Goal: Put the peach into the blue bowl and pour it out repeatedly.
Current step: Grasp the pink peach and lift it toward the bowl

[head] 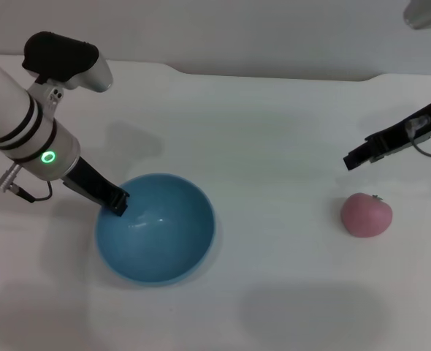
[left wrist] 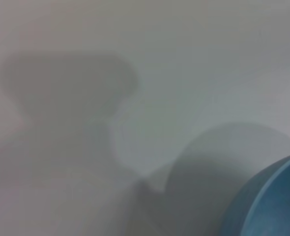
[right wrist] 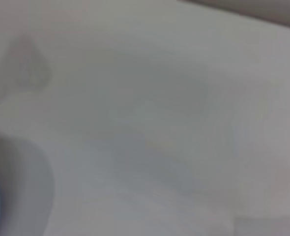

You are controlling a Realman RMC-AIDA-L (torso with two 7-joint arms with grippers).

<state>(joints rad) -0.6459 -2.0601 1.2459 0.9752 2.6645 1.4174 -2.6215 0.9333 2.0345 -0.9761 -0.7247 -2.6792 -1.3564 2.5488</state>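
Plainly the small matte pink peach (head: 366, 215) lies outside, at three o'clock of the empty glossy blue bowl (head: 155, 228), whose ten-o'clock rim the left gripper (head: 117, 202) pinches, while the right gripper (head: 353, 159) hovers just above the fruit, its finger state unclear.

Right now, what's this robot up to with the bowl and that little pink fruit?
The robot's left hand is at the rim of the blue bowl, which sits upright on the white table with nothing in it. The peach lies on the table well off to the robot's right, outside the bowl. The right hand hovers just above and beside the peach, not touching it, so the fruit has not been picked up yet.
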